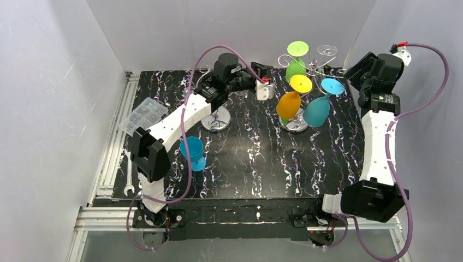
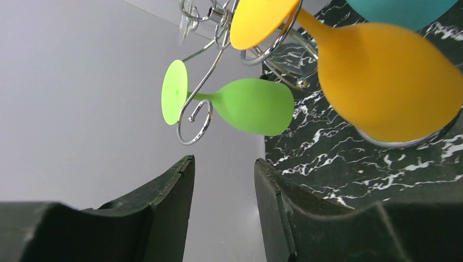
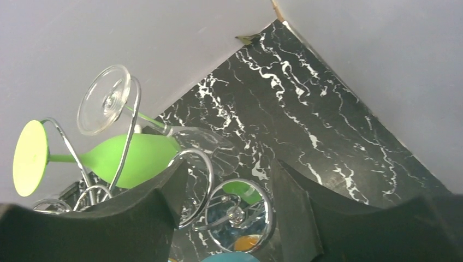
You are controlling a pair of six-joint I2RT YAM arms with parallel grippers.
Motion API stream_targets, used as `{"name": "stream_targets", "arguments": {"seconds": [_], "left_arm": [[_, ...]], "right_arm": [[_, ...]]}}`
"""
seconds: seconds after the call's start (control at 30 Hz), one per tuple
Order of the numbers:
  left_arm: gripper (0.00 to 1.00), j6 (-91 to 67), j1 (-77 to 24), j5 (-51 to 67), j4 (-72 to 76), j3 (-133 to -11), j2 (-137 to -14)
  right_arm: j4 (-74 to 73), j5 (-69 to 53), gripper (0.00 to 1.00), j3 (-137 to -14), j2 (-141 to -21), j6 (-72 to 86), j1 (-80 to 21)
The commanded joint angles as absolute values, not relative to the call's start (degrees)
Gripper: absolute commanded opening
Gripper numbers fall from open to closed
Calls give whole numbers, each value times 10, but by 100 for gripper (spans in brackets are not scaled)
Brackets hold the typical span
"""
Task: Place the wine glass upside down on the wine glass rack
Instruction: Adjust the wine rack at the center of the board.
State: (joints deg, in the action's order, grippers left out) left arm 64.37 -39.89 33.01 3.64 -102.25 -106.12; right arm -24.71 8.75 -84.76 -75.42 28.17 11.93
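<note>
While the left gripper (image 2: 224, 161) and the right gripper (image 3: 229, 164) both gape empty toward the wine glass rack (image 1: 298, 127) at upper centre-right, the blue wine glass (image 1: 192, 150) stands stem-vertical at lower left, nearest the left arm and behind its fingers.

No readable text, labels, brands or numbers on anything in view.
</note>
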Motion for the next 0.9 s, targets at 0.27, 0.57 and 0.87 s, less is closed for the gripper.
{"name": "stream_targets", "arguments": {"seconds": [0.27,0.57,0.87], "left_arm": [[37,739,-395,374,52,-1132,-1133],[24,778,-396,383,51,-1173,-1175],[21,802,-395,369,50,-1167,-1182]], "right_arm": [[-159,40,53,-813,-733,339,134],[-145,25,48,-798,-733,359,144],[-131,-37,67,-776,-739,410,161]]}}
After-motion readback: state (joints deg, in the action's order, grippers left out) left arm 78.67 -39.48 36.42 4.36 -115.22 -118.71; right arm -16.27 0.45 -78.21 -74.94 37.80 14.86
